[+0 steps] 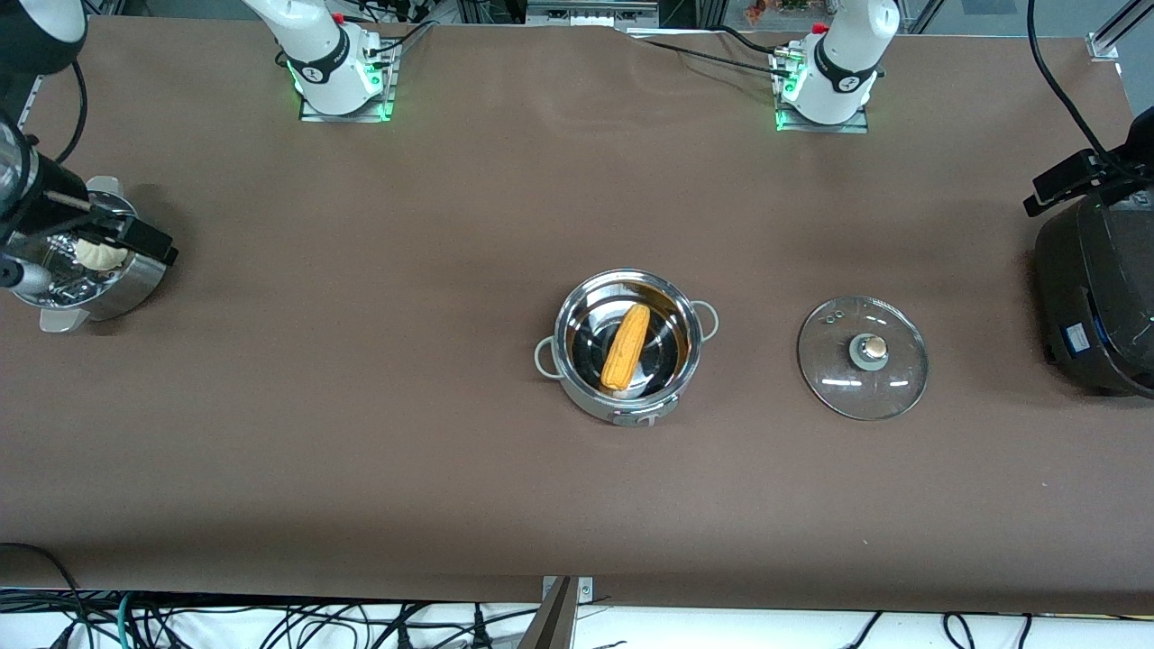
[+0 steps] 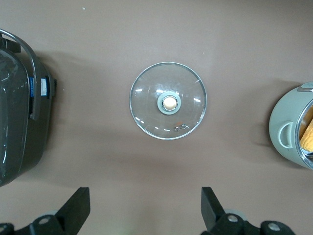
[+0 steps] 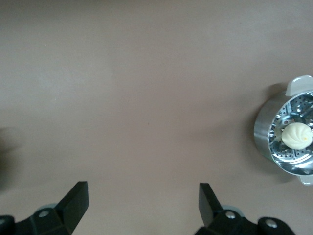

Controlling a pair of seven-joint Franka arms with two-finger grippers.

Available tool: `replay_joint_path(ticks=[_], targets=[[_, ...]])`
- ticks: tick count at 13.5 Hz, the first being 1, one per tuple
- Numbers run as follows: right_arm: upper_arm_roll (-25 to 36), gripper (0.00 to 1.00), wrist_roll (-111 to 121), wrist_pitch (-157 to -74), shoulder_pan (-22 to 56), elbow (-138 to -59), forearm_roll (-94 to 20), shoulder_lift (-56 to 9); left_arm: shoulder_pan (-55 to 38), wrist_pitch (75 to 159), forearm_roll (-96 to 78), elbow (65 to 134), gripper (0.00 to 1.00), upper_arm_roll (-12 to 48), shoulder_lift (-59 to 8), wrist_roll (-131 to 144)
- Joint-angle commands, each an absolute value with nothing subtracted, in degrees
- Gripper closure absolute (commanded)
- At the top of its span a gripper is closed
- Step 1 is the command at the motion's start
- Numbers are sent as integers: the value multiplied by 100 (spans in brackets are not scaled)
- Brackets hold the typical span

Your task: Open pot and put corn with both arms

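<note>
Left gripper (image 2: 144,208): fingers spread wide, nothing held; seen in the left wrist view up over bare table beside the glass lid.
Right gripper (image 3: 143,205): fingers spread wide, nothing held; seen in the right wrist view over bare table near the steamer basket.
Pot (image 1: 629,406): uncovered, upright, near mid-table, shifted toward the left arm's end; two loop handles visible.
Corn (image 1: 626,346): lying inside the pot, tilted diagonally across the bottom.
Glass lid (image 1: 863,358): flat on the table, tan knob up, beside the pot toward the left arm's end, apart from it.
Rice cooker (image 1: 1095,297): black, at the left arm's end of the table, beside the lid.
Steamer basket (image 1: 126,288): at the right arm's end, partly covered by black hardware in the front view.
Bun (image 3: 297,135): white, sitting in the steamer basket.
Table (image 1: 361,406): brown surface.
</note>
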State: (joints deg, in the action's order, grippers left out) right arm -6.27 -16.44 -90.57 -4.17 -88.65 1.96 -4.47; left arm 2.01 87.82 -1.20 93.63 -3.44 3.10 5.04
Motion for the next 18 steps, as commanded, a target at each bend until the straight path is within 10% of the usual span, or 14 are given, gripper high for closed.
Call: replay_joint_path(ticks=[1,18], targets=[[-615,0,-543,-9053,-378,-9184,158,-141,246,8745,-237,9246,0,-325,255,554],[-510,0,-53,-9123,-510,-9185,202,-439,290,8736,-237,9255,0,-334,255,554]])
